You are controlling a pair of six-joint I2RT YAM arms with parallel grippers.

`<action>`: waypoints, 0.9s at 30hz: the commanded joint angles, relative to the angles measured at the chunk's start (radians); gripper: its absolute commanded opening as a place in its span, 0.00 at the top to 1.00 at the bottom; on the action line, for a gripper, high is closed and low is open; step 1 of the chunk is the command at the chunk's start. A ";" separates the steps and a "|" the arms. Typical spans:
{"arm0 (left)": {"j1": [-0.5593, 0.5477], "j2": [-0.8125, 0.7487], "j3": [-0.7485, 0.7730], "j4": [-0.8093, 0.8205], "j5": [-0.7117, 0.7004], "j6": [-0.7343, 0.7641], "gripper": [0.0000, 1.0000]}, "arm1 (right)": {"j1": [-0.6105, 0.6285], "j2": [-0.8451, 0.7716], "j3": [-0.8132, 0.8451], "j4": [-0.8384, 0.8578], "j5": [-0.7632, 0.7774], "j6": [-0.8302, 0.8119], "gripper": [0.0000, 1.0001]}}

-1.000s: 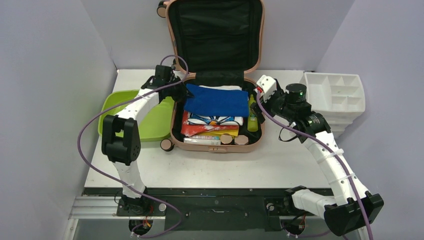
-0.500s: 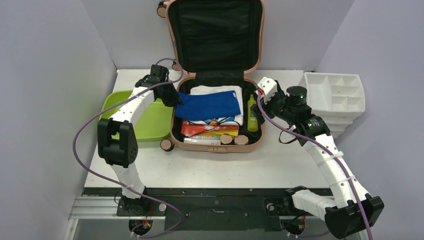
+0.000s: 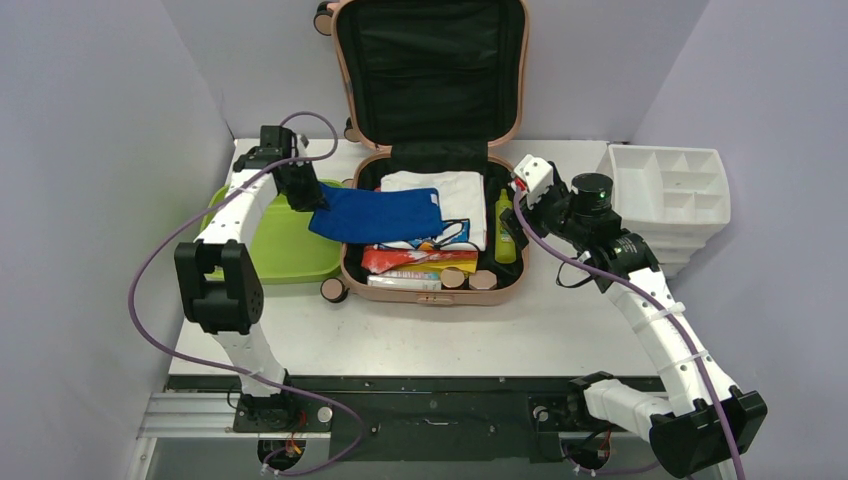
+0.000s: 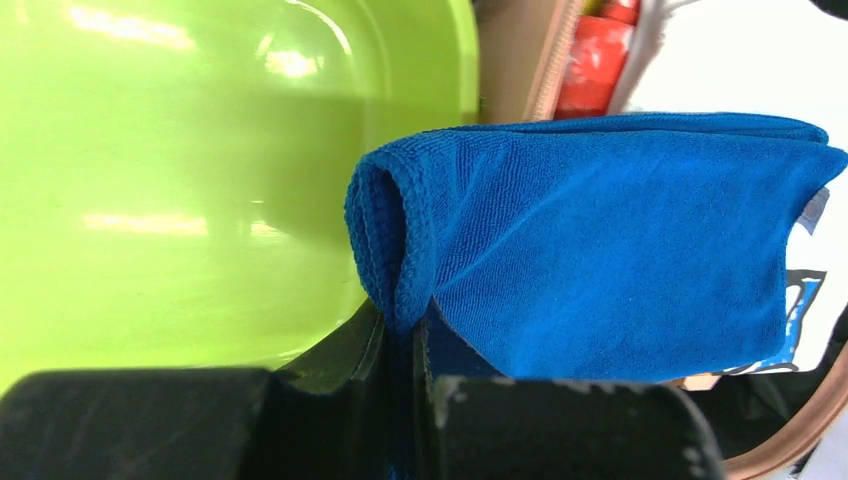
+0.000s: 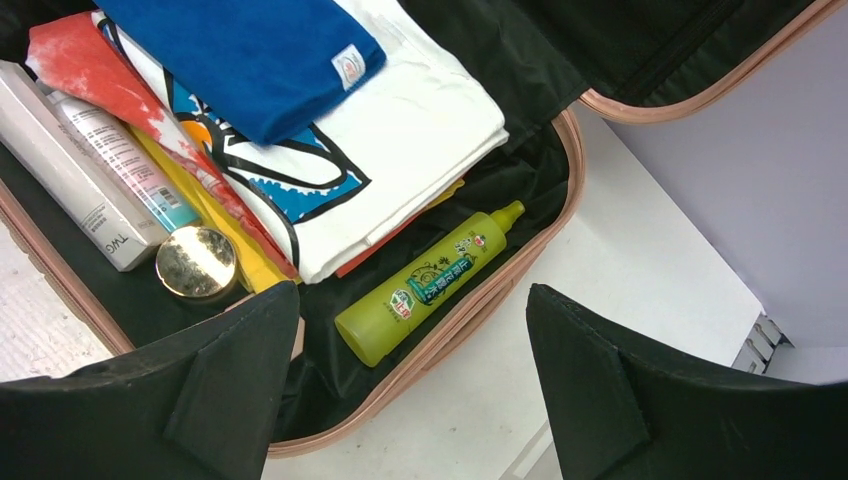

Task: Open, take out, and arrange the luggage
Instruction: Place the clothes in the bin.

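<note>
The salmon-pink luggage [image 3: 430, 296] lies open at the table's back, its black-lined lid [image 3: 430, 70] standing up against the wall. My left gripper [image 3: 300, 195] [image 4: 410, 325] is shut on the folded edge of a blue towel [image 3: 375, 213] [image 4: 620, 260]. The towel hangs across the luggage's left rim, half over the green tub [image 3: 270, 250] [image 4: 200, 180]. My right gripper [image 3: 520, 195] [image 5: 412, 295] hovers open over the luggage's right rim, well above a green bottle [image 5: 430, 285] lying inside, and holds nothing. A white printed shirt [image 5: 400, 150] lies folded in the luggage.
In the luggage are also a red packet [image 3: 415, 260], white tubes [image 5: 90, 170] and round gold caps [image 5: 196, 262]. A white drawer organizer [image 3: 670, 190] stands at the right edge of the table. Grey walls close in on both sides.
My left gripper has carried the blue towel to the left, off the pile in the luggage and partly over the green tub. The right gripper has hardly moved.
</note>
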 commanded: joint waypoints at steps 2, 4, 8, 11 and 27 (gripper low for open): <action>0.068 -0.064 0.063 -0.039 0.018 0.198 1.00 | -0.006 -0.009 -0.011 0.051 -0.037 0.012 0.21; 0.106 -0.076 0.063 -0.054 0.025 0.261 1.00 | -0.006 -0.009 -0.015 0.053 -0.040 0.011 0.21; 0.168 -0.085 0.053 -0.084 0.036 0.354 1.00 | -0.005 -0.010 -0.018 0.057 -0.048 0.013 0.21; 0.215 -0.080 0.028 -0.067 0.017 0.403 1.00 | -0.005 -0.010 -0.019 0.058 -0.054 0.016 0.21; 0.277 0.111 -0.037 0.096 -0.144 0.555 1.00 | -0.005 -0.041 -0.033 0.062 -0.069 0.026 0.21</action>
